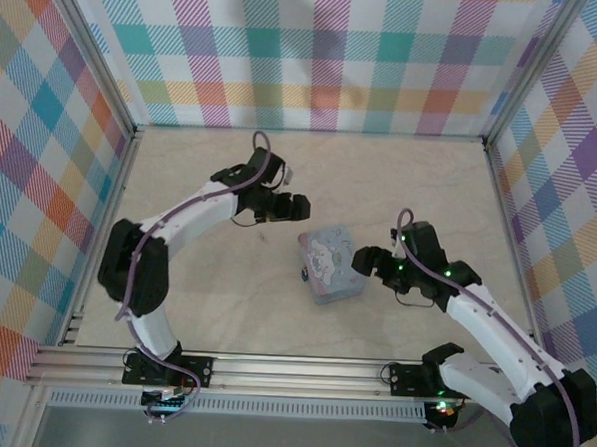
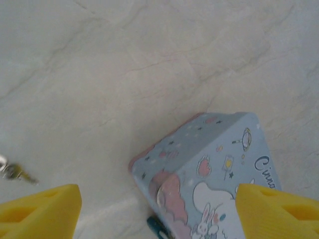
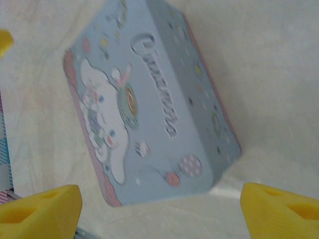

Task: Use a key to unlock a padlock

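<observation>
Plaid booth, pale desk (image 1: pixel 204 309). Left gripper (image 1: pixel 291 208) and right gripper (image 1: pixel 369 262) wide open, empty. Key-pickup stage: next, grab key (image 2: pixel 15 172), lower left; padlock (image 2: pixel 157 228) probably the dark bottom-edge blob.

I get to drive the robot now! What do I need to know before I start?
Left gripper: open, holding nothing, above the table just behind the tin.
Right gripper: open, holding nothing, at the tin's right side.
Tin: lies flat in the middle of the table, picture side up.
Padlock: the tiny dark piece at the tin's left edge. I cannot tell whether it is locked.
Key: lies loose on the table, away from the tin, with no gripper touching it.
Done: nothing that shows.
Left: pick up the key, fit it into the padlock, turn it.
</observation>
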`<move>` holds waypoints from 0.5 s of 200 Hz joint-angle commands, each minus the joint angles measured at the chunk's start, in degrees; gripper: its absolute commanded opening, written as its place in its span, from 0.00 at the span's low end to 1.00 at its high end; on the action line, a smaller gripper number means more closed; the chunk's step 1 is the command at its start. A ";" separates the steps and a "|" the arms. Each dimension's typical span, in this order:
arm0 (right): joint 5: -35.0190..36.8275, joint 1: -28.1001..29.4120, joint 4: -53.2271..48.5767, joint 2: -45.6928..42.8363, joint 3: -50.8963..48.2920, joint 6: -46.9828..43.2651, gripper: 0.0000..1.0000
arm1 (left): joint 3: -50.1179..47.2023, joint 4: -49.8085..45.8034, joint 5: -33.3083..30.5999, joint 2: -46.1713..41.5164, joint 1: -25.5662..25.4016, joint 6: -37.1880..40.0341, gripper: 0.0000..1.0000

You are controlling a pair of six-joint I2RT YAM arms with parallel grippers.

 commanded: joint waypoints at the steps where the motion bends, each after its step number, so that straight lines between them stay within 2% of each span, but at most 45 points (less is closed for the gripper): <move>1: -0.13 2.47 -2.02 -2.67 -3.09 5.30 0.82 | 6.89 -5.36 2.39 5.66 -0.73 4.38 0.81; 51: -0.36 8.44 6.85 -1.33 -9.12 11.99 0.81 | 16.12 -9.87 6.74 15.93 -1.78 6.76 0.78; 100: 0.47 9.03 15.27 3.57 -8.36 13.46 0.80 | 10.87 -6.63 9.95 12.98 -3.20 5.87 0.76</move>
